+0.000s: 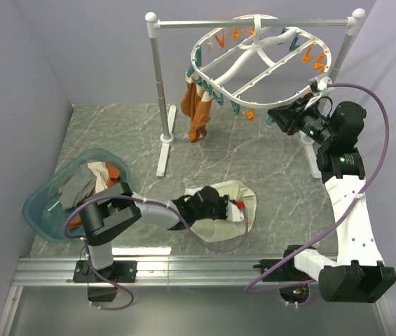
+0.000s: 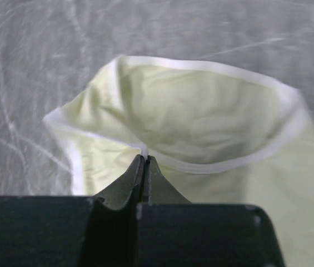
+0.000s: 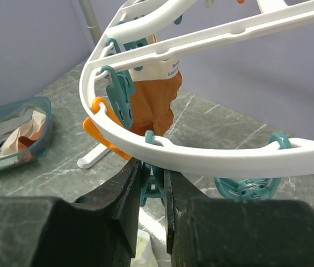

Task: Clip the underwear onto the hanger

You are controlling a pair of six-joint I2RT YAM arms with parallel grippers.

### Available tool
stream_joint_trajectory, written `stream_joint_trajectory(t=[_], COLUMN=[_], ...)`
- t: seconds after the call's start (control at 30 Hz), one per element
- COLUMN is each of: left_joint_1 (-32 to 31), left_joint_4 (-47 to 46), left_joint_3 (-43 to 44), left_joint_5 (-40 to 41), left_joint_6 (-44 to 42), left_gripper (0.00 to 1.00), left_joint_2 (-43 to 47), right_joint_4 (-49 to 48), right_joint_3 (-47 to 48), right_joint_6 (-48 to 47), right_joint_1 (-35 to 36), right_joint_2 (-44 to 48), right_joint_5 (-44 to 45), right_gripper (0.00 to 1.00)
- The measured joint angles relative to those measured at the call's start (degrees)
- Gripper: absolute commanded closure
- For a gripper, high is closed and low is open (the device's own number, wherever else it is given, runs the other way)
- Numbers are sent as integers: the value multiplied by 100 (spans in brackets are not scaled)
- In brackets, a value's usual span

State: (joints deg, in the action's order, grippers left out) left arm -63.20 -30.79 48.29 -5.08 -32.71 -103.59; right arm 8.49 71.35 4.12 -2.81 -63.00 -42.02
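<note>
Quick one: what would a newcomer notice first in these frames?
The big white oval hanger hanging from the rail at the back, with the right gripper pinching a teal clip under its rim. Then the pale yellow underwear on the marble table, its waistband pinched in the shut left gripper.

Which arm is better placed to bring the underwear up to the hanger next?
Left. The left gripper is shut on the white hem of the underwear, so it probably only has to lift. The right gripper is up at the hanger rim, pinching a teal clip.
</note>
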Motion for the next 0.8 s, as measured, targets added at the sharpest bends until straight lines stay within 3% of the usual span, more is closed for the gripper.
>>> stream_joint_trajectory(t=[0.07, 0.2, 0.27, 0.43, 0.6, 0.67, 0.8], left_joint_1=[-170, -284, -160, 452, 1016, 1115, 1163], left_joint_4=[-85, 44, 280, 868, 1373, 1650, 2227], left_joint_3=[-122, -63, 140, 898, 1462, 1692, 2057], left_joint_5=[50, 155, 146, -72, -219, -262, -323], left_joint_6=[-133, -50, 162, 931, 1469, 1635, 1902], left_gripper=[100, 86, 76, 66, 44, 25, 11], left_joint_2=[0, -13, -17, -20, -197, -402, -791], right_joint_4=[17, 17, 20, 26, 28, 28, 31], right_joint_3=[0, 2, 2, 2, 2, 2, 2], right_joint_6=[-20, -20, -20, -24, -55, -61, -61], right_joint_1=[0, 0, 0, 0, 0, 0, -2], right_joint_2=[0, 0, 0, 0, 0, 0, 0], right_joint_5=[0, -2, -2, -2, -2, -2, -2], right_gripper=[100, 100, 100, 100, 100, 100, 100])
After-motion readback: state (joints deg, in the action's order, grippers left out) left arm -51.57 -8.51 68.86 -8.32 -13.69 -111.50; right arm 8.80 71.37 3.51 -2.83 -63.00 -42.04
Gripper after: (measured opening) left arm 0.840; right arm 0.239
